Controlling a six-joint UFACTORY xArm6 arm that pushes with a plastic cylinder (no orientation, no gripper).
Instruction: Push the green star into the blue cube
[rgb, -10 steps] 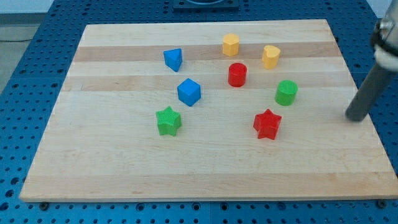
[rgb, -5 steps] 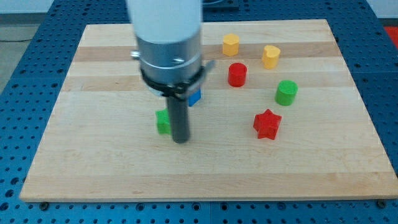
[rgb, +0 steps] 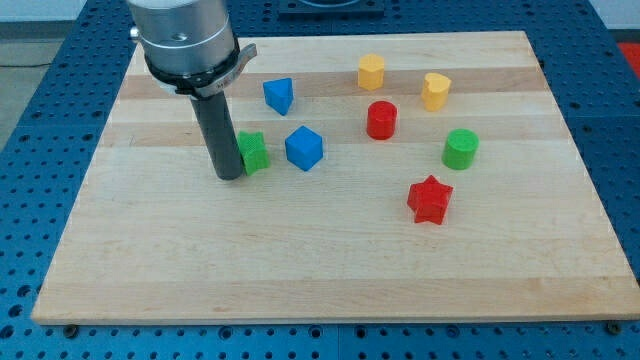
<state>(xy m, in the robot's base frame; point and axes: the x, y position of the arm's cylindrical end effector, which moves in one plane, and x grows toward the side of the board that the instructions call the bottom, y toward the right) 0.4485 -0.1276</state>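
Most of the green star (rgb: 254, 151) is visible just right of my tip (rgb: 229, 176), left of the blue cube (rgb: 304, 148); no jaws are fitted.

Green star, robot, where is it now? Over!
My tip at green star's left side, seemingly touching. Blue cube just right of star, small gap. Nothing between them.

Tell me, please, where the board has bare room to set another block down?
The wooden board is bare along the view's bottom, below the red star, and at the view's left of my tip. It is crowded at the top middle: my tip touches the green star, close beside the blue cube.
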